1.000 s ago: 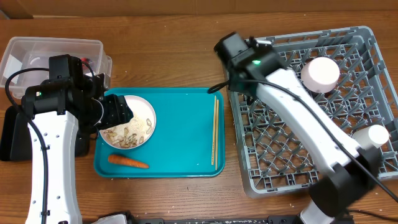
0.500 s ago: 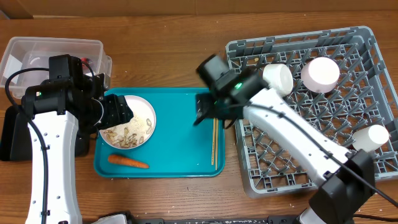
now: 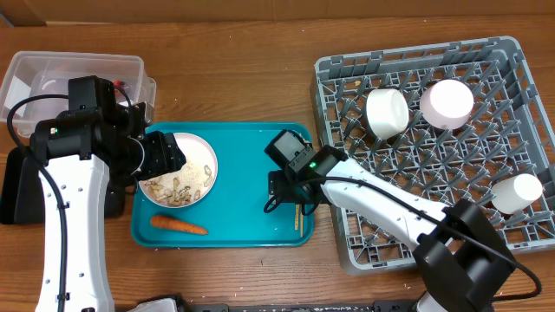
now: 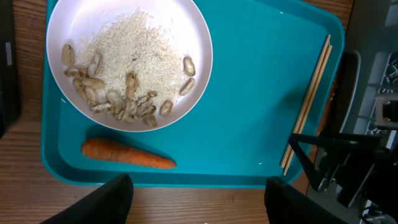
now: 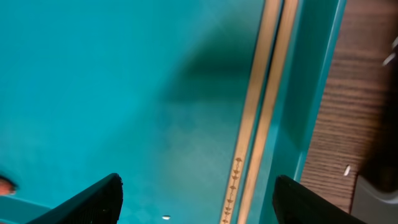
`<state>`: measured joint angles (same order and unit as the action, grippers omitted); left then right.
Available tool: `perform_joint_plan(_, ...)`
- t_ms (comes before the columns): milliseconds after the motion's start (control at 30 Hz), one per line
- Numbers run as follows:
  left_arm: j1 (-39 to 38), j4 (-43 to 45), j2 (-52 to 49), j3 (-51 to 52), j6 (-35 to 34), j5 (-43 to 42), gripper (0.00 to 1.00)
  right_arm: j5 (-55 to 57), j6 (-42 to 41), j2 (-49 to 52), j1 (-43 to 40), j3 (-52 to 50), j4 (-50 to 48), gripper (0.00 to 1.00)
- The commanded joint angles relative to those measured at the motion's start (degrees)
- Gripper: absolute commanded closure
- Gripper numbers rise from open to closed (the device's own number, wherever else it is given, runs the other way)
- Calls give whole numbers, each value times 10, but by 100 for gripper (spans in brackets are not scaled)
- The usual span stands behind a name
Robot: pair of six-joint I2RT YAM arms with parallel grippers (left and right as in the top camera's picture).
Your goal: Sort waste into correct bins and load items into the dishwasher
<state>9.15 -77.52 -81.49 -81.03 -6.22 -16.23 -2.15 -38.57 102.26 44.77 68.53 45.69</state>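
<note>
A white plate (image 3: 192, 170) of rice and beige food scraps sits at the left of the teal tray (image 3: 243, 173), with an orange carrot (image 3: 179, 225) in front of it. The chopsticks (image 3: 296, 222) lie along the tray's right edge. My left gripper (image 3: 161, 156) hovers over the plate's left side, open and empty. In the left wrist view its fingers (image 4: 199, 205) frame the plate (image 4: 124, 56), the carrot (image 4: 127, 154) and the chopsticks (image 4: 308, 102). My right gripper (image 3: 284, 192) is low over the chopsticks, open and empty. In the right wrist view (image 5: 199, 205) they (image 5: 261, 112) lie between its fingers.
The grey dish rack (image 3: 434, 199) on the right holds two white cups (image 3: 387, 111) (image 3: 513, 191) and a bowl (image 3: 447, 102). The clear tub (image 3: 52, 65) stands at the back left. The black tray (image 3: 13, 186) is partly hidden under my left arm.
My right arm has swung from the rack's back left corner down to the tray, over the chopsticks. A white cup now shows in the rack. The left arm has not moved.
</note>
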Motion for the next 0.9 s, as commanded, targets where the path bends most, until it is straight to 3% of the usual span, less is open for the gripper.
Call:
perform_joint_plan(0, 2, 2, 2, -4, -4, 2, 30, -5, -11, 7, 3, -12, -9, 21)
perform_joint_plan(633, 2, 3, 2, -4, -4, 2, 30, -10, -11, 45, 10, -15, -36, 24)
perform_joint_plan(867, 2, 2, 2, -4, -4, 2, 30, 37, -4, 45, 12, 37, 30, 21)
